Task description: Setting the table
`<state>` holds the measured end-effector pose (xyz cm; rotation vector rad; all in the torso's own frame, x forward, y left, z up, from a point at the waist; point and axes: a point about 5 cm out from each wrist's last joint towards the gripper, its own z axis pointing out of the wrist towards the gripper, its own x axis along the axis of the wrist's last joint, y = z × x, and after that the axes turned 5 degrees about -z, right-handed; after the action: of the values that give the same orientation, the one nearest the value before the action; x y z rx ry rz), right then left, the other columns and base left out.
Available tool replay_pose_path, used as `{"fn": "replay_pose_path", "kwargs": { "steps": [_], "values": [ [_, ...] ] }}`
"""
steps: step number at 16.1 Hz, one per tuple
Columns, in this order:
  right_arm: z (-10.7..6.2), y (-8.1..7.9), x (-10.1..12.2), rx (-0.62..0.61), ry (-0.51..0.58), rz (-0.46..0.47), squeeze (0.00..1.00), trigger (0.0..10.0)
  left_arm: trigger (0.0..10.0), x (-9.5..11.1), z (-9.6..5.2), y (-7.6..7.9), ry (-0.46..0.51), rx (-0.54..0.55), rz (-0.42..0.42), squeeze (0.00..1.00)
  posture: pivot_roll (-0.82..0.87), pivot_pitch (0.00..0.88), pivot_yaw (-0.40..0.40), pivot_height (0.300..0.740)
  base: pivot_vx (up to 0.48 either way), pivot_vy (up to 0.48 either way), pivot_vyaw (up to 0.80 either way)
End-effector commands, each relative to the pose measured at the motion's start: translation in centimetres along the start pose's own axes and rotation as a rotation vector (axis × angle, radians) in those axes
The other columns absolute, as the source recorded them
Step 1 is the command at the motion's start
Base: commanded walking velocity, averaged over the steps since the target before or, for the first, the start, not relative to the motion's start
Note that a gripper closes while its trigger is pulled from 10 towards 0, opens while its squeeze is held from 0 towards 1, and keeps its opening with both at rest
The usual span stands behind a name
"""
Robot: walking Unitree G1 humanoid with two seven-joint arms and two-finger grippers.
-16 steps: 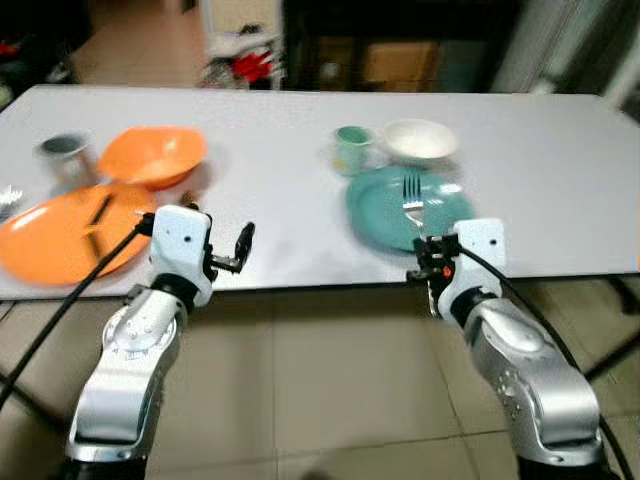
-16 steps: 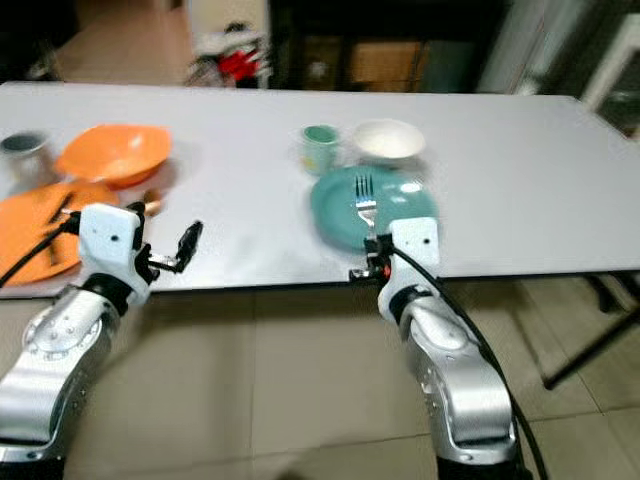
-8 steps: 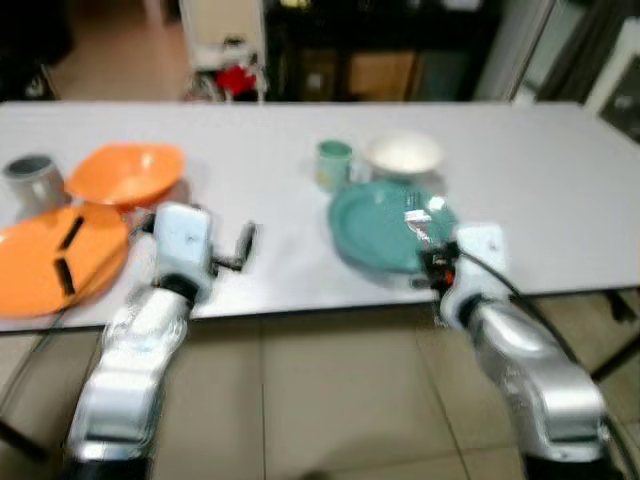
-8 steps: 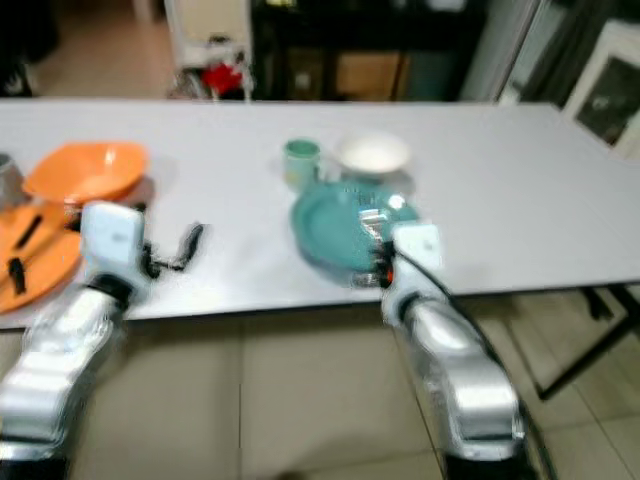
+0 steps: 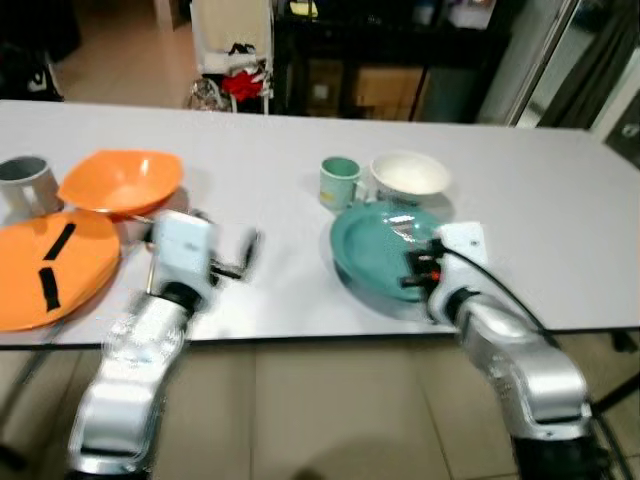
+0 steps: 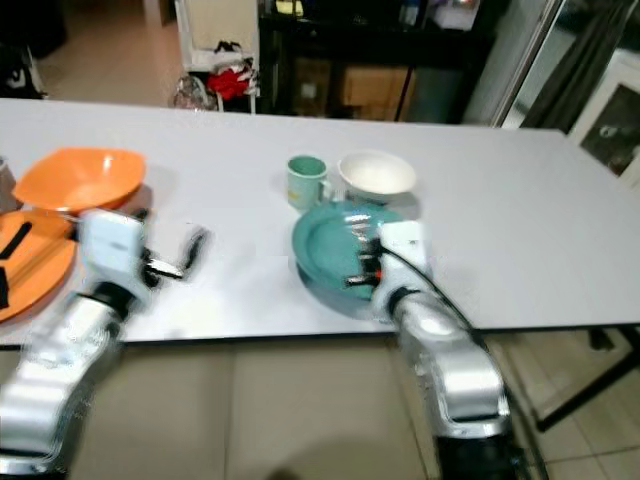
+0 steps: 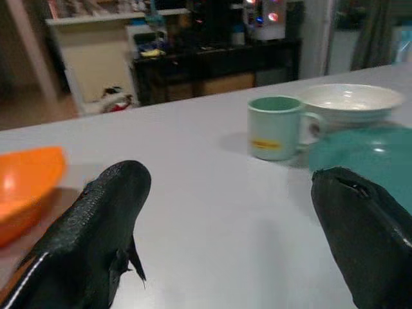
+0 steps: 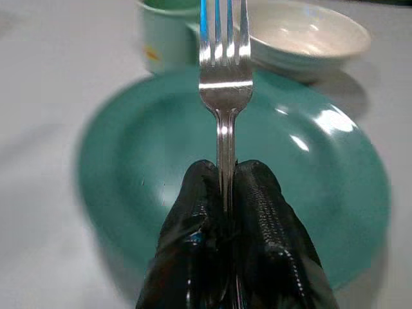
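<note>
My right gripper [image 8: 224, 170] is shut on the handle of a silver fork [image 8: 224, 77], tines pointing forward. It holds the fork low over the near right part of a teal plate [image 5: 370, 250]. Just behind the plate stand a pale green mug [image 5: 339, 183] and a white bowl [image 5: 409, 175]. My left gripper [image 5: 245, 255] hovers open over bare tabletop left of the teal plate, its fingers [image 7: 106, 212] wide apart with nothing between them.
At the far left of the white table [image 5: 300, 310] sit an orange bowl [image 5: 121, 182], an orange plate [image 5: 85, 265] with two black pieces on it, and a grey cup [image 5: 25, 185]. Dark shelving [image 5: 400, 60] stands beyond the table.
My right gripper has moved forward from the table's front edge to over the teal plate, fork still in it. The camera has shifted; the left gripper has also moved forward over the table.
</note>
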<state>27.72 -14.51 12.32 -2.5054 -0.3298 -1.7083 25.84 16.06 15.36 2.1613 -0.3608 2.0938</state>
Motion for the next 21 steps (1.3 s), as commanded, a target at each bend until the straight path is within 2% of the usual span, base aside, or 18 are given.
{"fn": "replay_pose_path", "kwargs": {
  "steps": [1,3,5,7,13,15,17,21],
  "values": [
    [0.4,-0.6,1.0,0.029,0.034,0.008,0.00,10.0,10.0,0.4,-0.3,-0.8,0.007,0.029,0.019,0.00,0.16,0.000,-0.067,0.740,0.307,0.000,0.00],
    [0.8,-0.7,1.0,0.026,0.020,0.026,0.00,10.0,10.0,0.5,-0.4,-0.7,-0.002,0.013,0.032,0.00,0.16,0.000,-0.064,0.740,0.000,0.000,0.00],
    [1.8,-0.7,1.0,0.016,-0.015,0.027,0.00,10.0,10.0,0.4,-0.3,-0.5,-0.026,-0.053,0.048,0.00,0.16,0.000,-0.057,0.740,0.000,0.000,0.00],
    [3.0,-0.2,1.1,-0.035,-0.057,0.026,0.00,10.0,10.0,0.4,-0.1,-0.3,-0.047,-0.126,0.010,0.00,0.16,0.000,-0.054,0.740,0.000,0.000,0.00],
    [5.9,0.9,0.7,-0.066,-0.164,0.076,0.00,10.0,10.0,0.3,-0.4,0.4,-0.127,-0.325,0.049,0.00,0.15,0.000,-0.028,0.740,0.000,0.000,0.00],
    [6.7,0.9,1.1,-0.048,-0.163,0.106,0.00,10.0,10.0,0.5,-0.6,0.8,-0.140,-0.391,0.044,0.00,0.15,0.000,-0.018,0.740,0.000,0.000,0.00],
    [7.4,0.9,1.4,-0.051,-0.173,0.099,0.00,10.0,10.0,0.7,-1.0,1.4,-0.158,-0.485,0.036,0.00,0.15,0.000,-0.017,0.740,0.000,0.000,0.00],
    [8.5,0.8,1.5,-0.032,-0.193,0.118,0.00,10.0,10.0,0.6,-1.4,1.5,-0.184,-0.530,0.038,0.00,0.16,0.000,-0.016,0.740,0.000,0.000,0.00]
  ]
}}
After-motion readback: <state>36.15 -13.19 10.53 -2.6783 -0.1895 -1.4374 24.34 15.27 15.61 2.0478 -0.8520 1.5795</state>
